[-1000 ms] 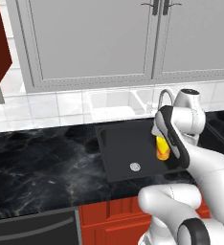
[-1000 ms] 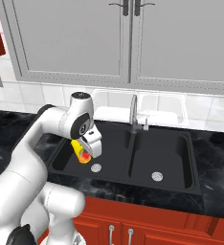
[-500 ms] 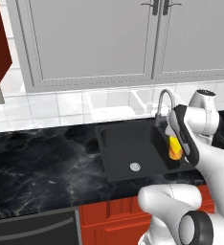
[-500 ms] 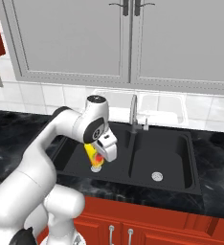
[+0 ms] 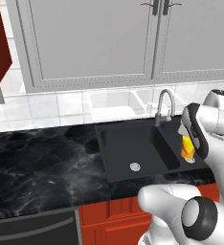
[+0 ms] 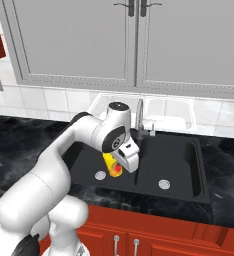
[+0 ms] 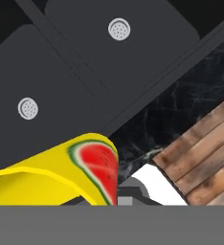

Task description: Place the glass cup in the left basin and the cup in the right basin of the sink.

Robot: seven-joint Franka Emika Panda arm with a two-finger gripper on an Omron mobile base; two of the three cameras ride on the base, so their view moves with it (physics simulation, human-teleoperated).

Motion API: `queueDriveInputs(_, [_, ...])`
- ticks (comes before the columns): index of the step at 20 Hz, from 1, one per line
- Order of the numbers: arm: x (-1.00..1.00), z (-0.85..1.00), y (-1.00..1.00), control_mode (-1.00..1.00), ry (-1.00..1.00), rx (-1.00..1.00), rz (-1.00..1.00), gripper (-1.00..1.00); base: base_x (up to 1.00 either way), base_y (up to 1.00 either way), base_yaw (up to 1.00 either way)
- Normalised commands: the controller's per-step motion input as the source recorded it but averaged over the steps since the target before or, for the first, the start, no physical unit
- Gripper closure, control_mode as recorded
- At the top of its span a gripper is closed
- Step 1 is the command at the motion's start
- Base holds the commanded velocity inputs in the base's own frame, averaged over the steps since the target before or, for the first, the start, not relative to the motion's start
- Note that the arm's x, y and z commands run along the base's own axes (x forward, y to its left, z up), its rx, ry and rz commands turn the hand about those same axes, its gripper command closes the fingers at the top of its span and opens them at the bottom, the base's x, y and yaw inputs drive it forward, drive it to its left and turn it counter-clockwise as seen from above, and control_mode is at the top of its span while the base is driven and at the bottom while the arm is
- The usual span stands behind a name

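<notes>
The gripper [image 6: 120, 165] holds the yellow cup [image 6: 112, 165] above the sink [image 6: 196, 190], its fingers pinching the cup from the sides, though the fingertips themselves are hard to make out behind the cup and the white hand. From the right base view the cup hangs over the wider left basin [image 6: 86, 155], near its silver drain; from the left base view the cup [image 5: 187, 146] appears over the narrower right basin [image 5: 173, 136], close to the divider. The two views disagree enough that I cannot tell which bowl lies straight below it. That is the main risk: if the cup is let go here, it may fall into the wrong bowl or strike the divider and tip over, so the arm would do well to carry it clearly past the divider first. In the hand view the cup [image 7: 61, 172] looks tilted, with a watermelon slice on its side, so it could also land on its edge and roll. The faucet [image 5: 164, 106] stands close behind the arm and could be clipped in a wide swing. The glass cup is not to be made out in either basin; its see-through body against the black bowl would be hard to spot anyway.
</notes>
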Motion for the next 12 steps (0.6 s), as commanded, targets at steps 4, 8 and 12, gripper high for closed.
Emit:
queueDriveInputs(4, [0.03,0.00,-0.45,-1.00,0.00,0.00,0.00,1.00,0.00,0.00,0.00])
queueDriveInputs(8, [0.06,0.00,-0.44,-1.00,0.00,0.00,0.00,1.00,0.00,0.00,0.00])
queueDriveInputs(12, [0.06,0.00,-0.44,-1.00,0.00,0.00,0.00,1.00,0.00,0.00,0.00])
